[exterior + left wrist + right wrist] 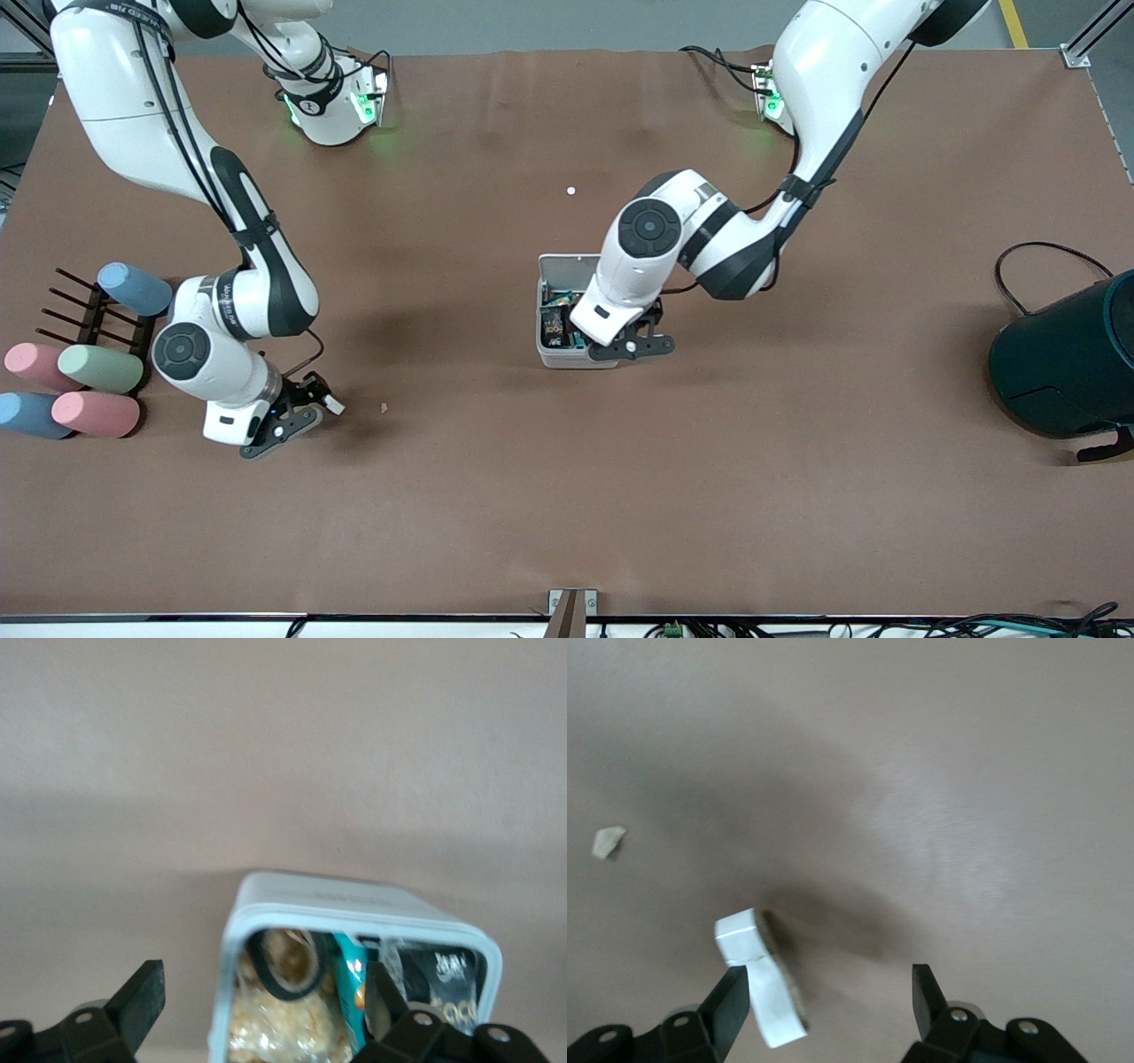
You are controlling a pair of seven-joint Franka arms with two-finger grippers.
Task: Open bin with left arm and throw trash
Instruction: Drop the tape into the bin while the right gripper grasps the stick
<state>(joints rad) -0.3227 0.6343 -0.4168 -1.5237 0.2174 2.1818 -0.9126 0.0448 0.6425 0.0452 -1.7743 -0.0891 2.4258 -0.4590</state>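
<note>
Front view shows the bin [567, 306] mid-table already open, snack packet [555, 324] and tape ring [282, 967] inside, left gripper [640, 342] spread over its rim, while the right gripper [301, 409], fingers apart, has the white paper scrap [760, 976] against one finger, undelivered.

table [567, 496]: brown cover (creased) | floor [532, 22]: grey | light: even
</note>
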